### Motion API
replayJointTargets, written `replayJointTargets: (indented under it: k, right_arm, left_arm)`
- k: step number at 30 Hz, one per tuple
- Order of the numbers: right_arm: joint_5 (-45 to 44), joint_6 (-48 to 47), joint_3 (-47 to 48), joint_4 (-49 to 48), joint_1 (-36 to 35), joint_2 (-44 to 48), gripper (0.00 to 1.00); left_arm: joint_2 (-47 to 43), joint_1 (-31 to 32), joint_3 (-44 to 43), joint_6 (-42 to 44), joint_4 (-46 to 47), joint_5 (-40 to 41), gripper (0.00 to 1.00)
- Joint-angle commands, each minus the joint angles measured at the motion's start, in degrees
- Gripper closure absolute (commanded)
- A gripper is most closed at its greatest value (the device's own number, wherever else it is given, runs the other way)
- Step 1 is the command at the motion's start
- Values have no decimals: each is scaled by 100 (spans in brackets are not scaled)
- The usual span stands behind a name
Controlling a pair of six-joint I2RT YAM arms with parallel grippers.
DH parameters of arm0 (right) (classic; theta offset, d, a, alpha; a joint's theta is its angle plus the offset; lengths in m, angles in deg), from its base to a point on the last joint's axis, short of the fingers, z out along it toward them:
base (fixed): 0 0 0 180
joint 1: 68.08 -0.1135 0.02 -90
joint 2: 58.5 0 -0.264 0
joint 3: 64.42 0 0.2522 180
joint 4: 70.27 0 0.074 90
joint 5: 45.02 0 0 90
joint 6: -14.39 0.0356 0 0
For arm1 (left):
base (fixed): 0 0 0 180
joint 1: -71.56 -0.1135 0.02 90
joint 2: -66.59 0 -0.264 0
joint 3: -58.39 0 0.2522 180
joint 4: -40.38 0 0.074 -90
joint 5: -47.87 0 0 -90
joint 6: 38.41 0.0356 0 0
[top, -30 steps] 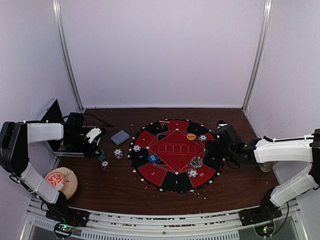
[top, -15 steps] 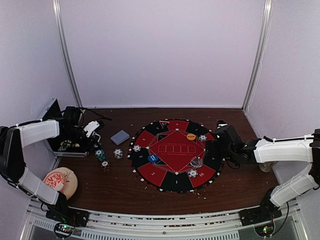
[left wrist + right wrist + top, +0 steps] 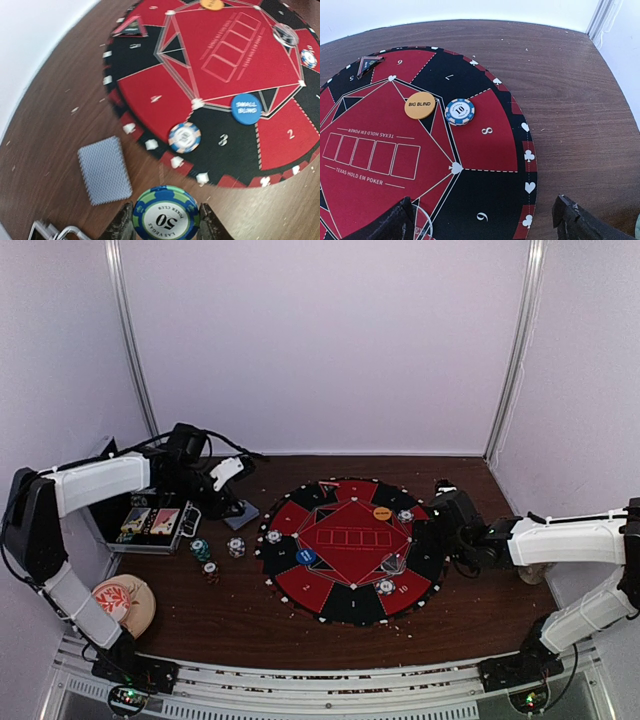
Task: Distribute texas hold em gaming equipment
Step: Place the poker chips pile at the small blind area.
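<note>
My left gripper (image 3: pixel 165 224) is shut on a blue-green "50" poker chip (image 3: pixel 165 214), held above the wood just off the mat's left rim. It hovers beside the grey-backed card deck (image 3: pixel 104 170). In the top view that gripper (image 3: pixel 233 502) partly covers the deck. On the mat lie a blue-white chip (image 3: pixel 184 137), a blue "small blind" disc (image 3: pixel 247 107), an orange "big blind" disc (image 3: pixel 420 105), a "10" chip (image 3: pixel 459 111) and a clear disc (image 3: pixel 286 35). My right gripper (image 3: pixel 482 225) is open and empty over the mat's right side.
The round red-and-black mat (image 3: pixel 350 606) fills the table's middle. Chip stacks (image 3: pixel 200 548) (image 3: pixel 236 547) (image 3: pixel 211 570) stand left of it. An open metal case (image 3: pixel 150 523) sits at the far left, with a pink patterned dish (image 3: pixel 120 602) near the front left edge.
My left arm has swung right and back from over the metal case to the card deck by the mat. The right arm has not moved.
</note>
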Motion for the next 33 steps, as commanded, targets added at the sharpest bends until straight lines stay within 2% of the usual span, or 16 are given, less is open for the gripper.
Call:
replayJointTargets:
  k: [1, 13, 26, 33]
  right_arm:
    - [-223, -14, 95, -40, -41, 73, 2]
    - [-229, -33, 99, -40, -41, 64, 2]
    - [-202, -50, 96, -36, -41, 72, 2]
    - [-183, -55, 98, -40, -41, 90, 2]
  left_arm:
    - [566, 507, -430, -196, 147, 160, 76]
    - [1765, 1220, -1033, -260, 452, 359, 76]
    - [2612, 1497, -1570, -318, 519, 508, 75]
    - [2770, 1500, -1597, -308, 576, 675, 75]
